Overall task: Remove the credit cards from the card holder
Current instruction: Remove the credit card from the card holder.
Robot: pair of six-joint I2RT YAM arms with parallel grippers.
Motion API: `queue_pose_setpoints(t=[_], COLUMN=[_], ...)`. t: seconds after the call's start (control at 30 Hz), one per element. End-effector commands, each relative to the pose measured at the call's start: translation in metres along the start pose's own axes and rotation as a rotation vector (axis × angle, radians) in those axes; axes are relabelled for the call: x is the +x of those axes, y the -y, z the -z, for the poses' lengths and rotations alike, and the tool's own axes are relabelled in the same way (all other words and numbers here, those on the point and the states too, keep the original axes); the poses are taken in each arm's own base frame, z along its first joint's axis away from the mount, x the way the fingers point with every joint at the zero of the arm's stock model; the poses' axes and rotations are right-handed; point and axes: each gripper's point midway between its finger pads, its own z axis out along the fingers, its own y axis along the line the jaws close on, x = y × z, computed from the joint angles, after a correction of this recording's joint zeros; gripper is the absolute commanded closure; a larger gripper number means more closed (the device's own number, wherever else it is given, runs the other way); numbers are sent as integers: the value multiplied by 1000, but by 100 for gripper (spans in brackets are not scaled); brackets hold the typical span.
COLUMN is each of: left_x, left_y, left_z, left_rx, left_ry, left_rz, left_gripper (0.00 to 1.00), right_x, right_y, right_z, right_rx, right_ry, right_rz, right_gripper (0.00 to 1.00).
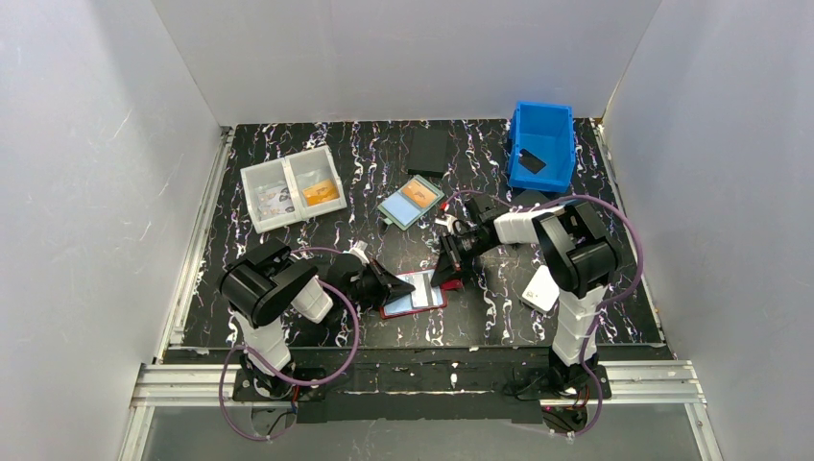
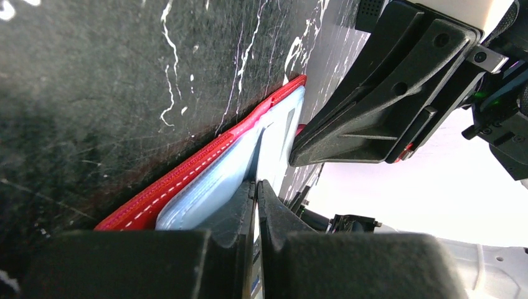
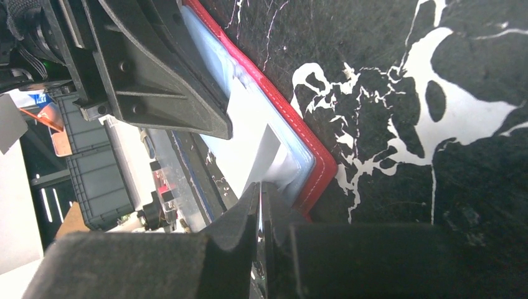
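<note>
Left end effector [image 2: 256, 184]: clenched, fingertips pressed together on what I judge to be the thin edge of a light-blue credit card [image 2: 276, 134].
Credit card: mostly tucked in the holder's pale pocket, one edge lifted toward my fingertips.
Card holder [image 1: 415, 296]: spread open on the desk [image 1: 374, 154], between my two arms.
Right end effector [image 3: 260, 190]: clenched at the holder's red corner, seemingly pinching its lining.
Step in hand: draw the card out along the pocket, low and slow, while my right side anchors the holder.
Care: keep the pinch firm, since that edge could slip.
</note>
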Motion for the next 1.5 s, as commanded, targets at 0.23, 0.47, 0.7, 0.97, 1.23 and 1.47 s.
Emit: queue_pose_setpoints(t=[0.23, 0.47, 0.7, 0.97, 1.23, 1.47], left_x=[18, 14, 10, -16, -18, -4], left_y=[-80, -87, -90, -16, 97, 132], left_z=[25, 40, 52, 96, 101, 88], left_rx=[-258, -275, -280, -197, 137, 219], left_ry=[-21, -10, -2, 117, 122, 75], left_rz=[-27, -49, -58, -343, -396, -418], left_gripper=[100, 100, 100, 100, 100, 100], right_x=[24, 27, 27, 2, -3, -14], right_y=[61, 68, 72, 26, -86, -100], right_z=[-18, -17, -16, -4, 44, 40], right_rx=[263, 293, 309, 164, -165, -231], right_ry=[-112, -126, -135, -81, 6, 88], right_rz=[29, 34, 42, 247, 651, 548], right_gripper=[78, 76, 74, 61, 29, 23])
